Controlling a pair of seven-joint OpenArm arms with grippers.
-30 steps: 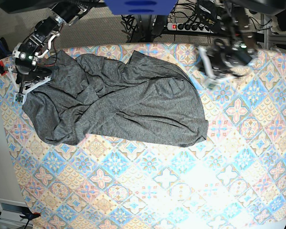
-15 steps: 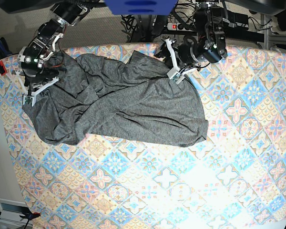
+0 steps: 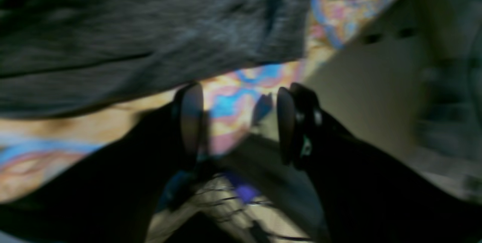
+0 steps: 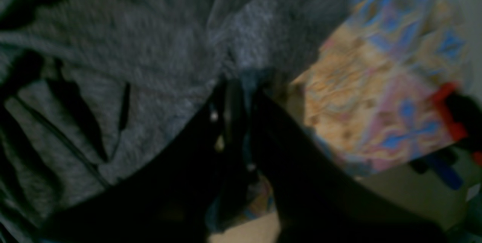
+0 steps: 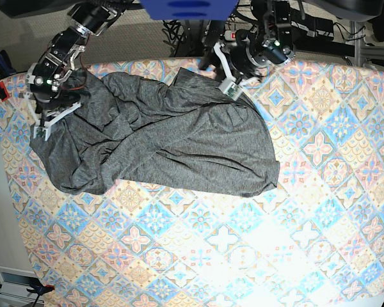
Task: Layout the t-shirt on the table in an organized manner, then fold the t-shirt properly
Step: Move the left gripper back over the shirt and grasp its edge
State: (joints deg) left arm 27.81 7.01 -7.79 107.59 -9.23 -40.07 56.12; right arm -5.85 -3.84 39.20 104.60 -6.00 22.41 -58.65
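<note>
On the table [image 5: 294, 211], right end effector [image 5: 43, 125] hovers shut and empty over the t-shirt [image 5: 179, 141]; left end effector [image 5: 221, 70] gapes empty.

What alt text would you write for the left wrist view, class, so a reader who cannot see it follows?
A blurred close-up: the left tool stands open and empty over the table near its edge, just short of the hem of the dark grey t-shirt filling the upper left.
</note>
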